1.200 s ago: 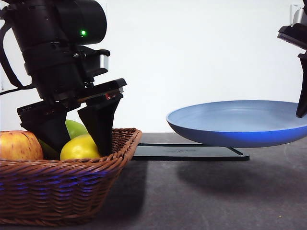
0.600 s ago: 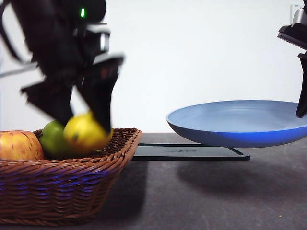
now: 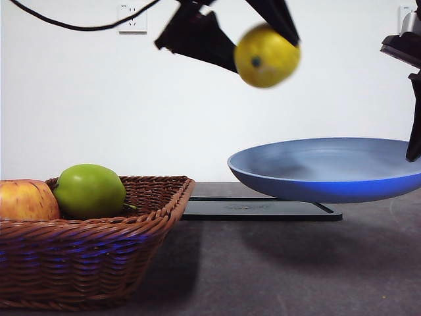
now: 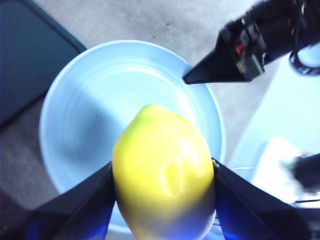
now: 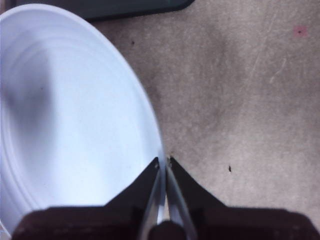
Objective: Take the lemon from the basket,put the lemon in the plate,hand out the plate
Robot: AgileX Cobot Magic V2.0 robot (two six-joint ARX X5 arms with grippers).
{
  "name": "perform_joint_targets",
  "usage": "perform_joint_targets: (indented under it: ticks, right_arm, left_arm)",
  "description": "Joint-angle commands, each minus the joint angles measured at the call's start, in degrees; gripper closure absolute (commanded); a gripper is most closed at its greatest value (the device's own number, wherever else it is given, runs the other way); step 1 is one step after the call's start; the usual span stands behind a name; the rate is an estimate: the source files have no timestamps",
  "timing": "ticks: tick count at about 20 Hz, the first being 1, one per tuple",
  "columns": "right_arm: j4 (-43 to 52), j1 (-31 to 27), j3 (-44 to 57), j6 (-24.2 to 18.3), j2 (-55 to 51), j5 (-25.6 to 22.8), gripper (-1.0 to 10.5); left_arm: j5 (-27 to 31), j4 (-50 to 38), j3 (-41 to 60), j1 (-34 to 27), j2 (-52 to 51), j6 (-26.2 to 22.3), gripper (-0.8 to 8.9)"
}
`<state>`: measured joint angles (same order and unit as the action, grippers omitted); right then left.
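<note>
My left gripper is shut on the yellow lemon and holds it high in the air above the left part of the light blue plate. In the left wrist view the lemon sits between my left gripper's jaws, directly over the plate. My right gripper is shut on the plate's rim and holds the plate off the table; it shows at the right edge of the front view. The wicker basket stands at the left.
A green apple and a red-yellow apple lie in the basket. A flat black tray rests on the table under the raised plate. The other arm's gripper shows at the plate's edge in the left wrist view.
My left gripper has lifted the lemon out of the basket and carried it up and to the right, over the plate. The plate and right gripper have stayed still.
</note>
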<state>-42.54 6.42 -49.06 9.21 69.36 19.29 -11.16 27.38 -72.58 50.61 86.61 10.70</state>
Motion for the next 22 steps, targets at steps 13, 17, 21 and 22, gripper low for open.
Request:
perform_joint_targets:
  ticks: [13, 17, 21, 22]
  right_arm:
    - [-0.83, 0.94, -0.9, -0.26, 0.37, 4.81, 9.4]
    - [-1.51, 0.94, -0.9, 0.09, 0.37, 4.81, 9.4]
    - [-1.27, 0.72, -0.96, 1.75, 0.72, 4.66, 9.4]
    - [-1.16, 0.72, -1.2, 1.88, 1.4, 4.68, 9.4]
  left_arm:
    - [5.33, -4.2, -0.87, 4.59, 10.82, -3.26, 4.7]
    - [5.05, -2.67, -1.01, 4.55, 10.34, -3.15, 4.63]
    - [5.05, 0.94, -1.09, 3.61, 6.21, -1.25, 4.64]
    - [5.01, 1.84, -1.09, 3.28, 3.98, -1.27, 4.64]
